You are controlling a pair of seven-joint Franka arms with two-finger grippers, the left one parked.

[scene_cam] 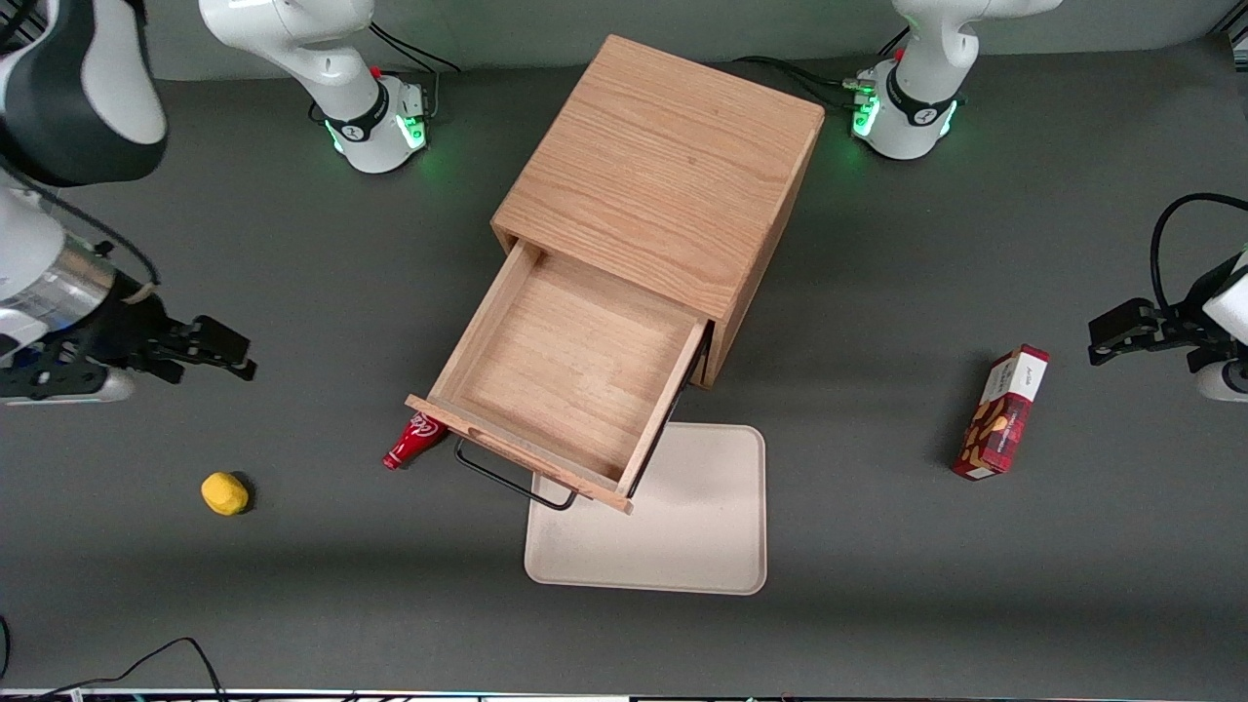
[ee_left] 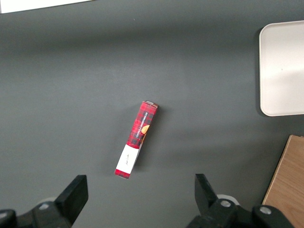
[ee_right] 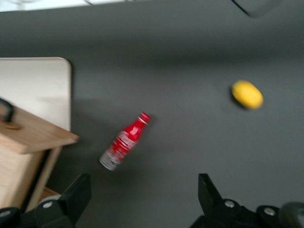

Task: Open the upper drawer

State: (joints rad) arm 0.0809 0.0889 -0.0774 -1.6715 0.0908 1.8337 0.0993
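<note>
The light oak upper drawer [scene_cam: 570, 375] with its thin black wire handle [scene_cam: 514, 482] stands pulled well out at centre frame. The right arm's end effector [scene_cam: 222, 351], at left-centre, hangs open and well apart; opening looks done, leaving only retreat.

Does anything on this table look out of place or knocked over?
The red bottle lies on its side, partly under the pulled-out upper drawer. The claw is open, away toward the working arm's end.
</note>
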